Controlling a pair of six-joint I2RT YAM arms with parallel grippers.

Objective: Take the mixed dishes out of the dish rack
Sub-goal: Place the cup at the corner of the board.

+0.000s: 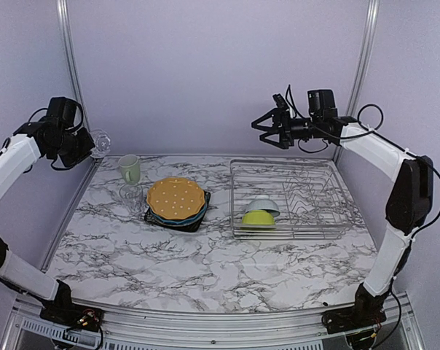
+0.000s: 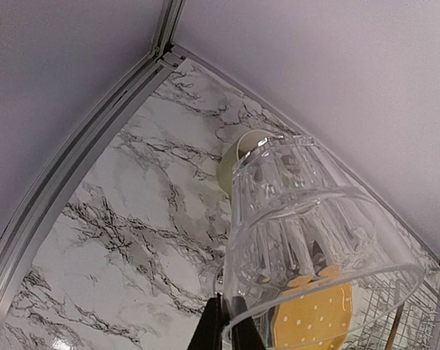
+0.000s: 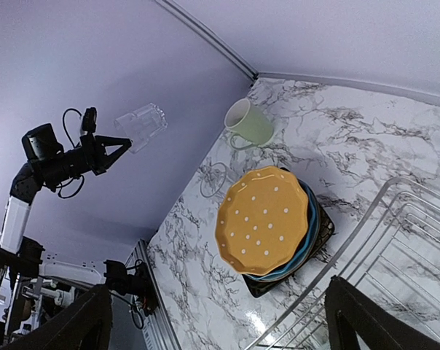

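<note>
The clear glass (image 1: 100, 143), ribbed and flared, hangs tilted at the left rear, rim pinched in the left gripper (image 2: 227, 326); next, I judge, it goes upright onto the marble table (image 1: 205, 270) near the glossy pale green mug (image 1: 130, 169). The right gripper (image 1: 268, 130) hovers spread above the wire dish rack (image 1: 289, 162), where the lime green bowl (image 1: 258, 217) and small white bowl (image 1: 264, 205) wait
</note>
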